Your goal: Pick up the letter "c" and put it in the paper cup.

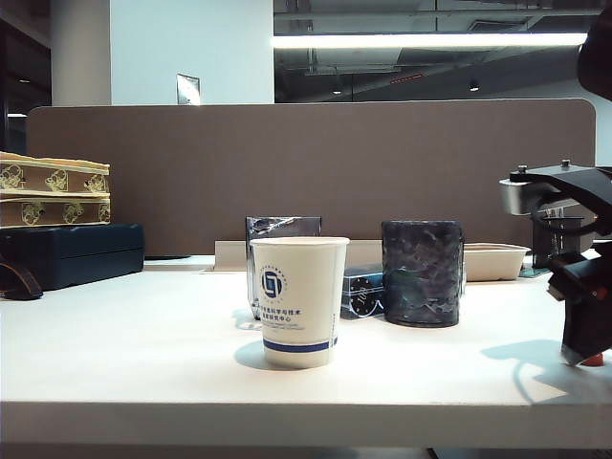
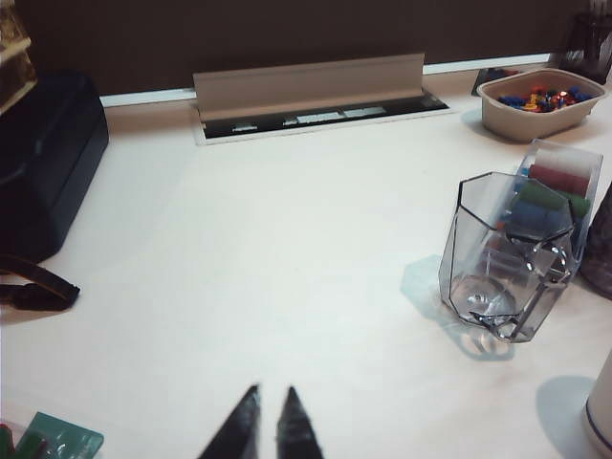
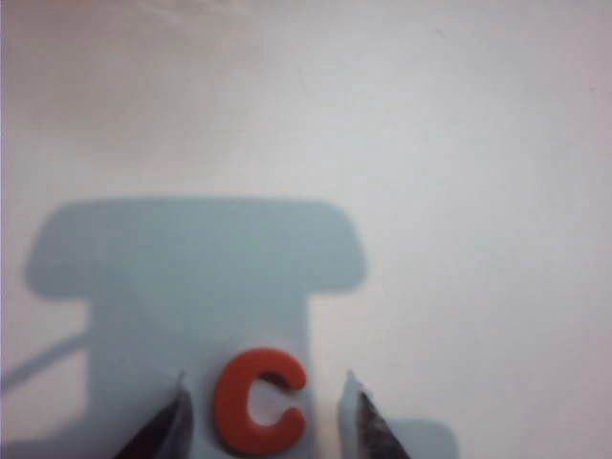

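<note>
While its two fingers stand apart on either side of the letter "c", the right gripper is open and low over the white table, the red-orange piece lying flat between the tips with a gap on each side. Seen from the exterior camera, this gripper sits at 3 o'clock from the paper cup, well apart from it. Behind the cup, near 1 o'clock, stands a dark mottled holder. The left gripper hovers over bare table, tips nearly together and empty; a clear glass stands at its 2 o'clock.
</note>
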`<control>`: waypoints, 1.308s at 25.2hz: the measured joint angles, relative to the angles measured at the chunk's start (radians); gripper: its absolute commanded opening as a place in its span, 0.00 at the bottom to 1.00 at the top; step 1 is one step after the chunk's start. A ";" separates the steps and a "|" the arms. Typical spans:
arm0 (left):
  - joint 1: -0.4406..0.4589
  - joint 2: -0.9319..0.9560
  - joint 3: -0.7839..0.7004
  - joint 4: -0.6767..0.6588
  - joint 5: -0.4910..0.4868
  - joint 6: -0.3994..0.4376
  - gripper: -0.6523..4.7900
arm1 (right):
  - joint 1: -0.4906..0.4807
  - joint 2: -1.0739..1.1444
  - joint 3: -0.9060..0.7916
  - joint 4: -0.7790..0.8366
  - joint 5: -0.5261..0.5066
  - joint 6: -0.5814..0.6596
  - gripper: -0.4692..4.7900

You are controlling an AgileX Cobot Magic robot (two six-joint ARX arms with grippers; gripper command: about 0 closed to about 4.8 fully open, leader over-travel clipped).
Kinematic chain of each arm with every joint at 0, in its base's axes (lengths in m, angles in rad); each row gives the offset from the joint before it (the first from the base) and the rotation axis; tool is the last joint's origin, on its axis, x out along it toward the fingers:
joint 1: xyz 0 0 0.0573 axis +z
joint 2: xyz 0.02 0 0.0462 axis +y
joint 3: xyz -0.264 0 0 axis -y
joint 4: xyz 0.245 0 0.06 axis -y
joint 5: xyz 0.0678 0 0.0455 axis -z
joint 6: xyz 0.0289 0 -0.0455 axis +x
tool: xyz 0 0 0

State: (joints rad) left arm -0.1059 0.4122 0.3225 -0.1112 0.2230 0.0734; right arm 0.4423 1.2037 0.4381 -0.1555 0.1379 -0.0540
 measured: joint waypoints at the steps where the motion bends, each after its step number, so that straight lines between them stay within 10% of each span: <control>1: 0.000 0.000 0.000 -0.001 0.000 0.000 0.17 | 0.000 0.000 0.000 0.000 0.000 0.000 0.50; 33: 0.000 0.000 0.000 0.026 0.000 0.004 0.17 | 0.000 -0.002 0.003 -0.018 -0.018 0.008 0.61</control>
State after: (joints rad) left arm -0.1059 0.4122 0.3225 -0.0849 0.2230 0.0772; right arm 0.4423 1.2018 0.4416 -0.1734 0.1200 -0.0460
